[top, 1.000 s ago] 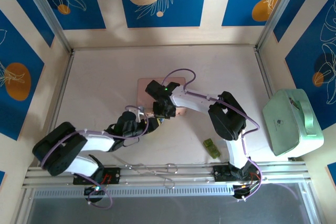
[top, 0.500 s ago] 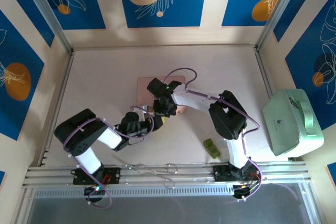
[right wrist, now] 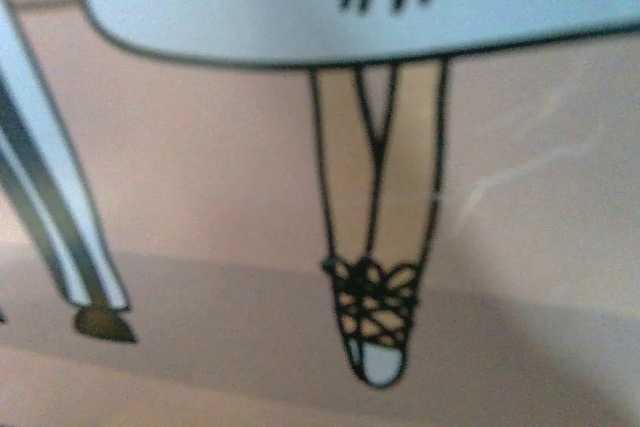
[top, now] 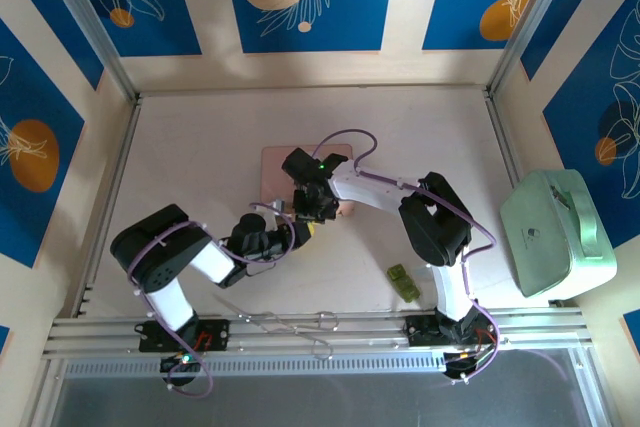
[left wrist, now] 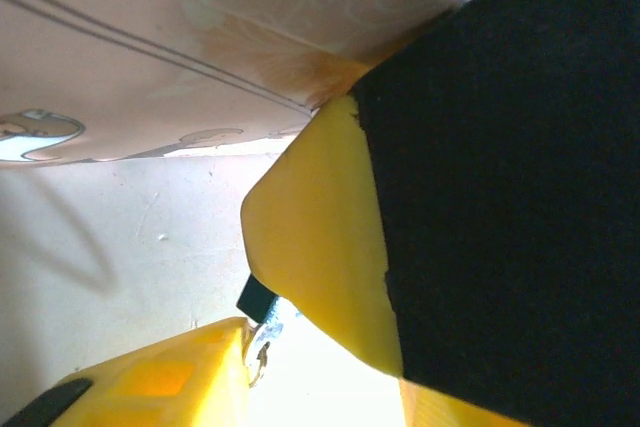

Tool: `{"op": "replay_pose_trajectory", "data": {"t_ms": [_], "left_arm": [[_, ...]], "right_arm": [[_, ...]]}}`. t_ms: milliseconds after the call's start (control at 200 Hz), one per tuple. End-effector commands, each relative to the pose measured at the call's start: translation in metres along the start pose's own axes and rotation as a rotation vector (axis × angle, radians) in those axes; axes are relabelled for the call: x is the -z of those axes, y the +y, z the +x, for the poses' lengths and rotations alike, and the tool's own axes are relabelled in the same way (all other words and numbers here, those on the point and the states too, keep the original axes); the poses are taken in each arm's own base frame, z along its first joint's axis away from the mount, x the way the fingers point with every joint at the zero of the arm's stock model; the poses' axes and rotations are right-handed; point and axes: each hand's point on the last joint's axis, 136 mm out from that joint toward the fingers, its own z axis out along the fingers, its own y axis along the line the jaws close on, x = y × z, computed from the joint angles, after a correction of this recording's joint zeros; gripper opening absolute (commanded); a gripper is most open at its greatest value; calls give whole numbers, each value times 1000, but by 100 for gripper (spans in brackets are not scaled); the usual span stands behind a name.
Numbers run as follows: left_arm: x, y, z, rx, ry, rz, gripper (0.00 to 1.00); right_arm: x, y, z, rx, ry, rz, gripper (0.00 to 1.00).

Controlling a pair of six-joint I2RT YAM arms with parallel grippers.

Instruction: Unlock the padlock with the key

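Observation:
In the left wrist view a tiny dark-blue padlock (left wrist: 256,298) with a silvery part sits between two yellow fingers (left wrist: 315,237), and my left gripper (left wrist: 254,319) is partly open, closing on it. From the top view my left gripper (top: 291,234) lies just below the pink picture box (top: 283,163). My right gripper (top: 318,210) hovers at the box's near edge, almost touching the left one, and whether it is open or shut is hidden. The right wrist view is pressed close to the pink picture box (right wrist: 230,147), on its drawing of legs. I cannot make out the key.
A small green block (top: 404,282) lies on the table right of centre. A mint-green case (top: 555,232) stands at the right edge. Thin metal rings (top: 290,322) rest on the front rail. Purple cables loop over both arms.
The left arm's elbow has lifted and folded in over the past second, while its gripper stayed by the box's near edge. The right arm has barely shifted.

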Motion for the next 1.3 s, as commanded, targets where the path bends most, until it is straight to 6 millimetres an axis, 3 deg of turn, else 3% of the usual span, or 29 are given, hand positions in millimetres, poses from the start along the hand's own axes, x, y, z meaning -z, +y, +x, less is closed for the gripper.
{"op": "replay_pose_trajectory", "data": {"t_ms": [0,115,340,625,775,990,1106,1296], "left_arm": [[-7,-27,-18,39,-49,110,35],[-8,-30,-18,59,-51,135,27],[-9,-31,-18,75,-49,143,22],[-7,-27,-20,98,-57,146,19],[-7,-26,-21,123,-57,162,19],[-2,-26,-24,121,-67,162,19],[-2,-28,-25,124,-65,169,19],[-2,-30,-24,125,-60,176,19]], "right_arm": [[-10,-2,33,-11,134,-11,26],[-6,-2,31,-17,119,-18,33],[4,0,22,-28,65,-46,45],[33,4,7,-29,-202,-244,68],[33,-2,2,-31,-272,-310,68],[27,3,-6,-66,-253,-415,57],[27,5,-7,-75,-255,-468,56],[15,-9,-6,-123,-265,-508,60]]}}
